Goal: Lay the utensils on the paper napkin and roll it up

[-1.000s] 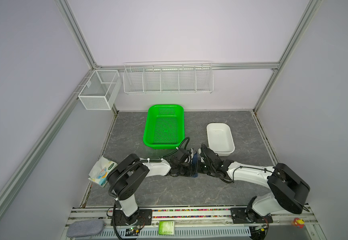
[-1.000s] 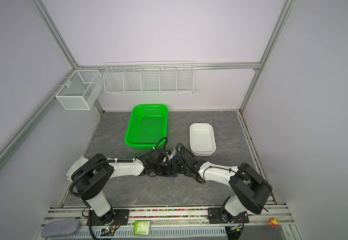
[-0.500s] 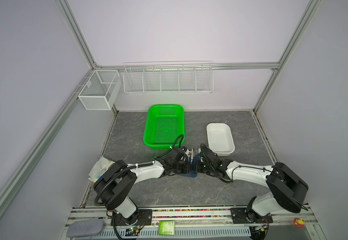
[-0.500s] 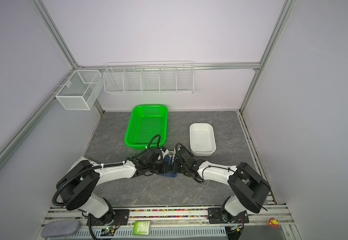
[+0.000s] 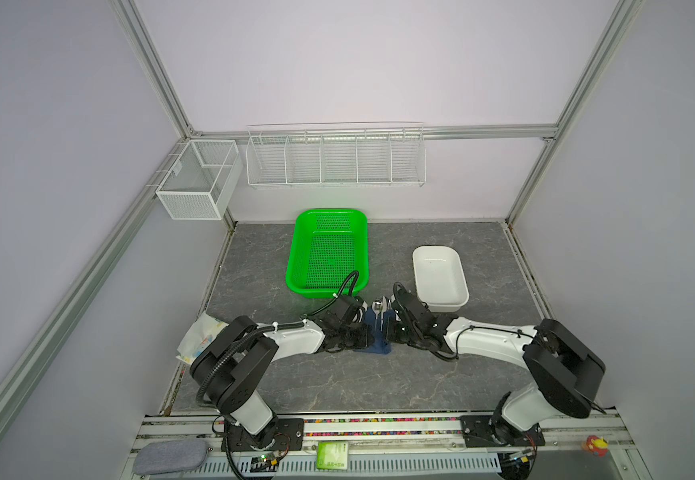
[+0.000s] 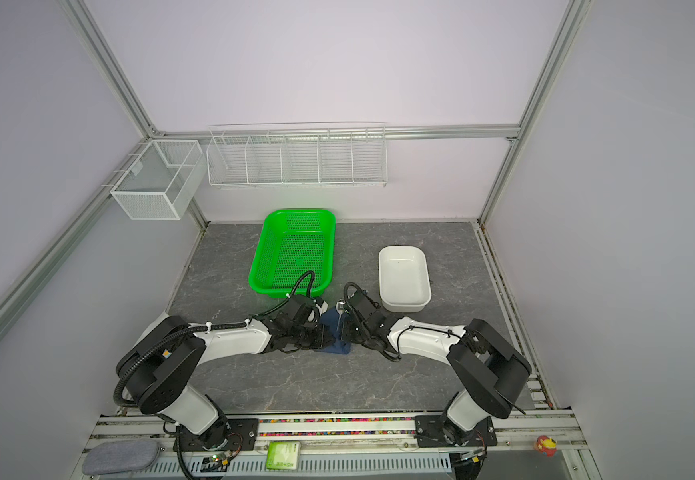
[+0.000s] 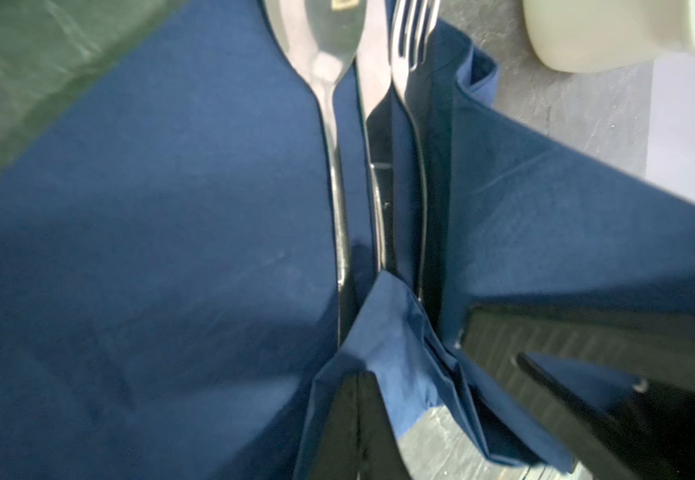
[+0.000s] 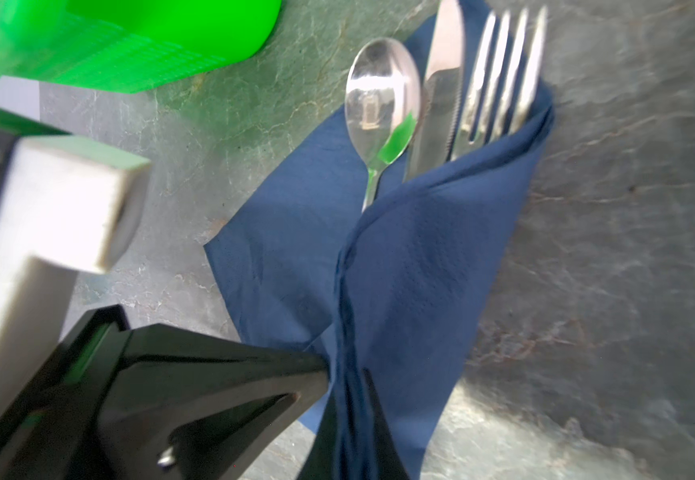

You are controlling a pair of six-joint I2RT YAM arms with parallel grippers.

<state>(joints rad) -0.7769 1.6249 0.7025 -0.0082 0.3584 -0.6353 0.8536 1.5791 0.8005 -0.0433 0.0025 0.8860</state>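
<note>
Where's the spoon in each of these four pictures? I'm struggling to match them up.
Top view: spoon just in front of the green basket's near corner.
Top view: spoon in that same spot.
Left wrist: spoon lying beside the knife.
Right wrist: spoon again beside the knife.
Shared landmark: the blue napkin under the cutlery, seen in all four.

Green basket (image 5: pixel 329 257), white dish (image 5: pixel 437 274) near it, wire rack (image 5: pixel 335 160) on back wall, tissue pack (image 5: pixel 200 338)

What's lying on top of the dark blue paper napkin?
A shiny silver metal spoon, knife and fork lie side by side on the dark navy blue paper napkin. One napkin side is folded over them, so their handle ends cannot be seen.
</note>
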